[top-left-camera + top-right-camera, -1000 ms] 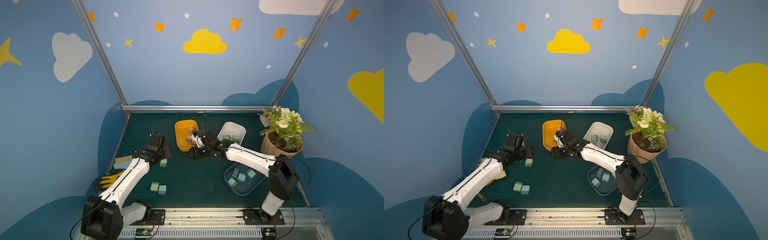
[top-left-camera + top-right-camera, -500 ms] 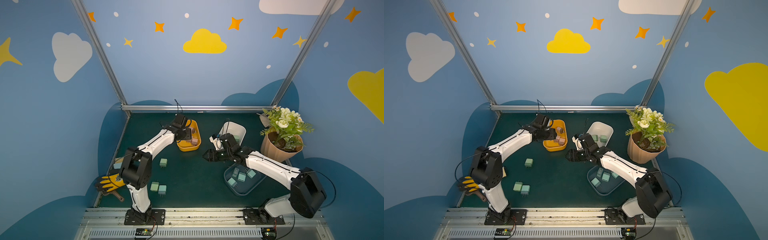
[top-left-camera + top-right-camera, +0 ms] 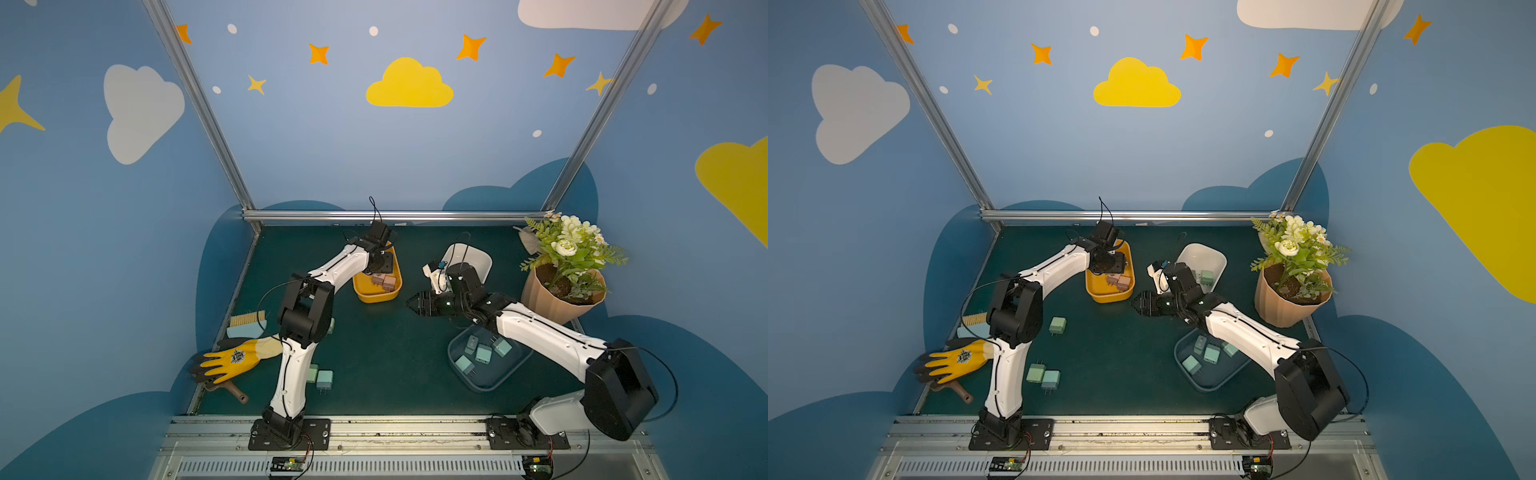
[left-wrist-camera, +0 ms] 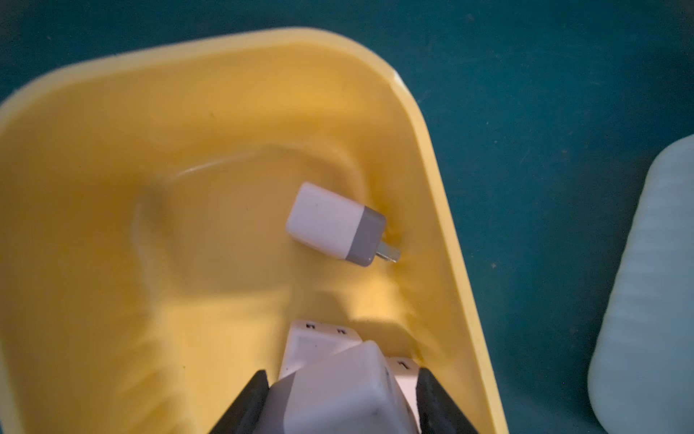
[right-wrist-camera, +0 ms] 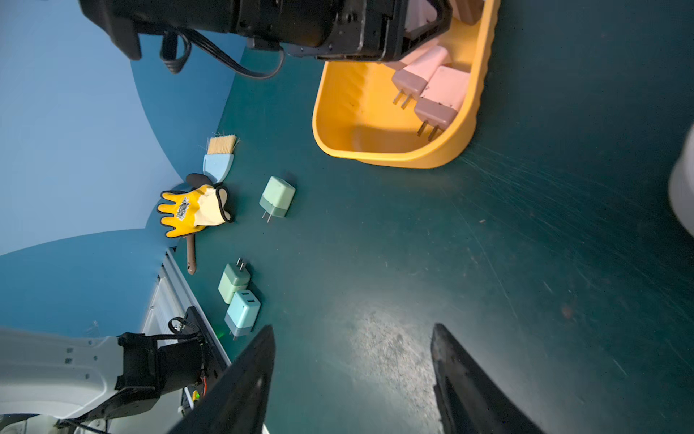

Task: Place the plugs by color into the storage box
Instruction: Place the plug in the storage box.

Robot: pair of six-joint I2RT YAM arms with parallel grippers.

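1. The left gripper [image 3: 380, 266] hangs over the far end of the yellow bin [image 3: 376, 296]. Its black pads are clamped on a held pink plug [image 4: 338, 387], which sits above the bin's floor.
2. The yellow bin stands near the tabletop's [image 3: 374, 353] back edge, left of the middle. On its floor a lone pink plug [image 4: 334, 223] lies on its side with its prongs toward the white bin. Stacked pink plugs [image 3: 384, 281] crowd the bin's near end.
3. The right gripper [image 3: 411, 303] hovers low over bare tabletop between the yellow bin and the clear blue bin [image 3: 486, 384]. Its jaws stand partly apart with nothing between them.
4. The white bin [image 3: 478, 259] sits near the back edge, right of the yellow one. In a top view a binned green plug [image 3: 1206, 276] shows inside it.
5. The clear blue bin, toward the front right, holds several teal plugs [image 3: 482, 353] and is partly covered by the right arm.
6. A loose green plug [image 3: 1057, 325] lies alone on the left half of the tabletop. Nearer the front edge, a second green plug [image 3: 1035, 372] and a loose teal plug [image 3: 1050, 379] lie touching.
7. A brush [image 3: 245, 326] and a yellow glove [image 3: 235, 359] lie along the left edge. A potted plant [image 3: 561, 299] stands by the back right corner.
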